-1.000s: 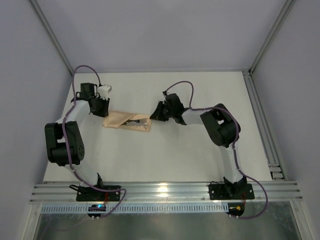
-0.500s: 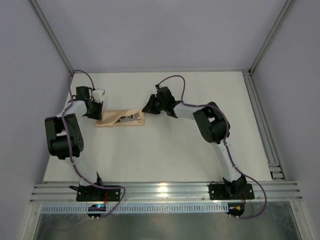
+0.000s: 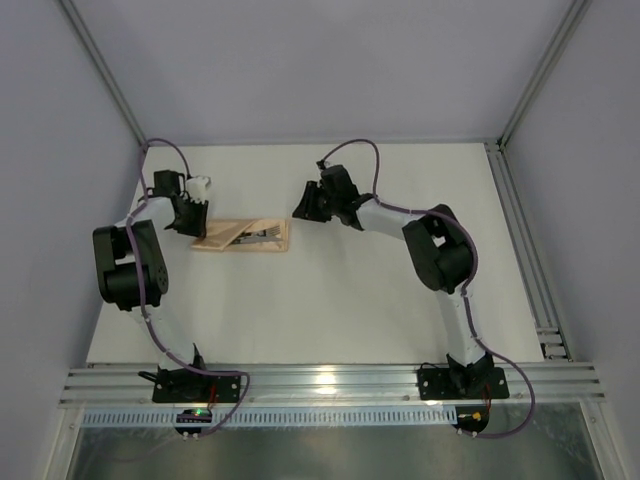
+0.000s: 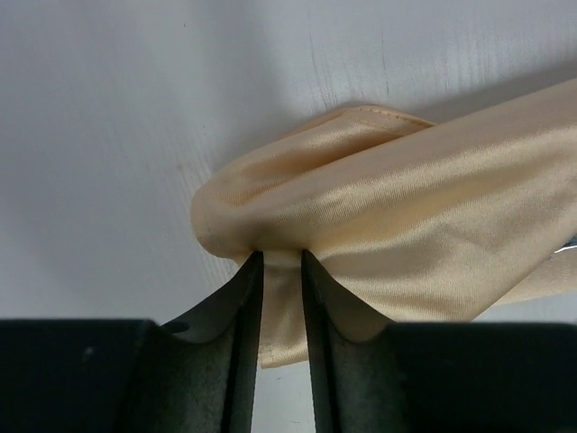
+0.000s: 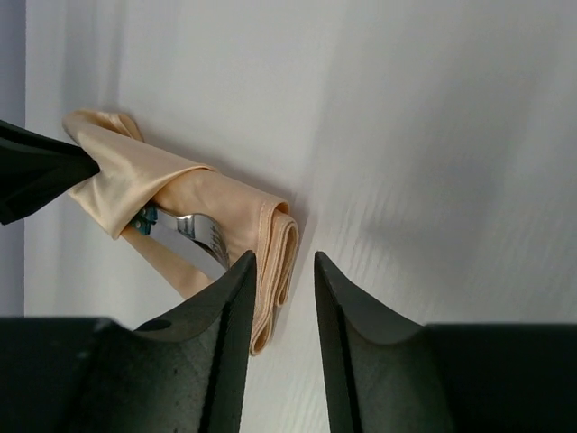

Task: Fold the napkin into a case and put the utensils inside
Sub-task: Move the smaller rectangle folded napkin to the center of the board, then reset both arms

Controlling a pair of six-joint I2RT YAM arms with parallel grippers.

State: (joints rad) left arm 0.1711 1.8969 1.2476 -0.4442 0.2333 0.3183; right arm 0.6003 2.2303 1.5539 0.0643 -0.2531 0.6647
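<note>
The napkin (image 3: 240, 237), folded into a narrow peach-tan case, lies on the white table at the back left. The pale ends of the utensils (image 3: 263, 235) poke out under its diagonal flap. The right wrist view shows a silvery fork head (image 5: 200, 229) and a bit of green handle in the case (image 5: 225, 203). My left gripper (image 3: 192, 222) is shut on the case's left end. In the left wrist view the cloth (image 4: 406, 207) is pinched between the jaws of the left gripper (image 4: 280, 260). My right gripper (image 3: 303, 209) hovers just beyond the case's right end. The right gripper (image 5: 282, 262) is open and holds nothing.
The white table (image 3: 330, 300) is walled by grey panels at the back and both sides. An aluminium rail (image 3: 520, 240) runs along its right edge. The arm bases (image 3: 320, 385) sit on the near rail.
The case slid left with the left gripper still pinching it. The right gripper opened, released the case's right end and drew back slightly from it.
</note>
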